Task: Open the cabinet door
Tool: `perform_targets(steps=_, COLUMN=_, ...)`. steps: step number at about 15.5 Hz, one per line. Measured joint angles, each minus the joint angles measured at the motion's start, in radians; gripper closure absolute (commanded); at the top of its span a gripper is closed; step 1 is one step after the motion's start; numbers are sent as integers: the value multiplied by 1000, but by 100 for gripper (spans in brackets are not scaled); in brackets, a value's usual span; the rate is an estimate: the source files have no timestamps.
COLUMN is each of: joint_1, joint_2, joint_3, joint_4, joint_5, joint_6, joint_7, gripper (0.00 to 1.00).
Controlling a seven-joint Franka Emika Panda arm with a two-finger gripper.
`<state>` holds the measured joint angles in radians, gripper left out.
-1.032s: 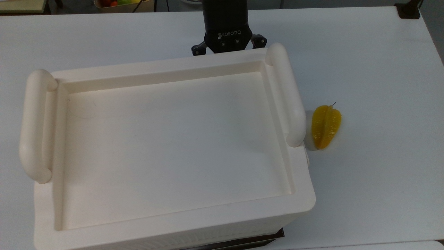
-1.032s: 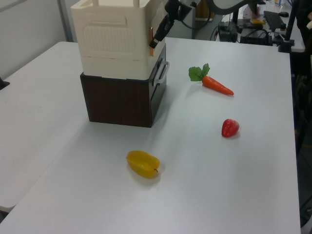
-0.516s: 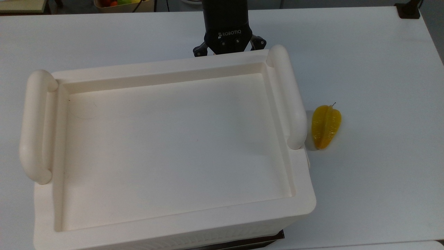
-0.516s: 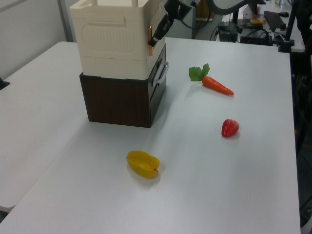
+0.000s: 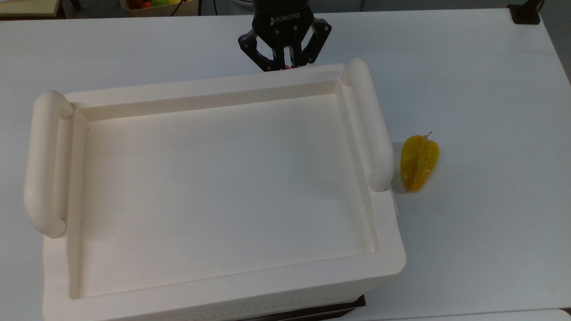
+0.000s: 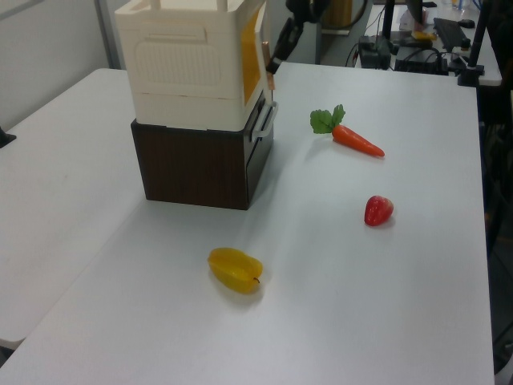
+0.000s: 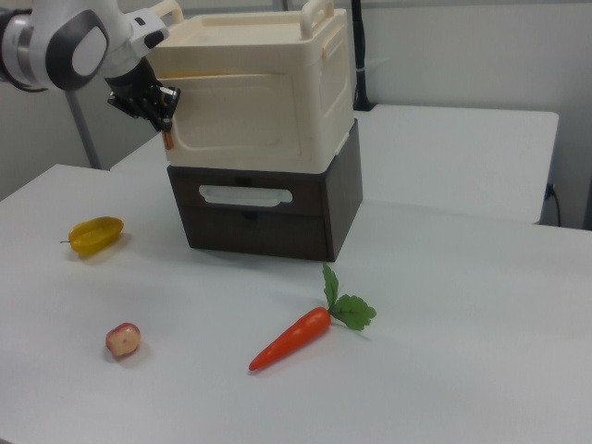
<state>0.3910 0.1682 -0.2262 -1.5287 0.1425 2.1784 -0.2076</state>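
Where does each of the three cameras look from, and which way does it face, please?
Top view: above, looking straight down on the cabinet; the gripper shows at its upper edge.
Left view: raised, at the starfruit end of the table, facing the cabinet's ribbed side; gripper by the cabinet door.
Right view: low, facing the door; arm and gripper at the right view's left.
All share the cabinet, starfruit and gripper.

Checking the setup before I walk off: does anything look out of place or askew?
The cabinet door stands slightly ajar from the cabinet, with the pincer at its free edge, as the task intends. The cabinet sits atop a dark brown drawer box. Starfruit, carrot and the red fruit lie loose on the table.
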Motion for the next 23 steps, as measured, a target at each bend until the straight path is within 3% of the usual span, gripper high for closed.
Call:
perform_targets(steps=2, joint_1=-6, joint_2=-15, joint_3=-6, joint_4=-1, joint_5=7, joint_6=-66, joint_7=-48, gripper=100)
perform_targets(steps=4, joint_1=-11, joint_2=-28, joint_3=-14, joint_4=1, joint_5=9, joint_6=-134, joint_7=-89, gripper=88)
perform_targets(steps=6, joint_1=-17, joint_2=-48, joint_3=-28, joint_4=1, joint_5=11, joint_6=-214, joint_7=-116, gripper=48)
perform_targets(steps=9, joint_1=-40, joint_2=-70, joint_3=-69, joint_4=-3, joint_5=11, joint_6=-369, joint_7=-122, gripper=0)
perform_targets(steps=13, joint_1=-95, joint_2=-72, joint_3=-123, joint_4=-7, joint_5=-9, joint_6=-512, joint_7=-124, gripper=0)
perform_targets(steps=17, joint_1=-142, joint_2=-75, joint_3=-141, joint_4=-7, joint_5=-33, joint_6=-618, joint_7=-92, gripper=0)
perform_targets(steps=21, joint_1=-236, joint_2=-109, joint_3=-134, joint_4=-5, joint_5=-89, joint_6=-716, joint_7=-33, gripper=0)
perform_targets(steps=23, joint_1=-289, joint_2=-145, joint_3=-93, joint_4=-3, joint_5=-116, joint_6=-748, joint_7=4, gripper=0)
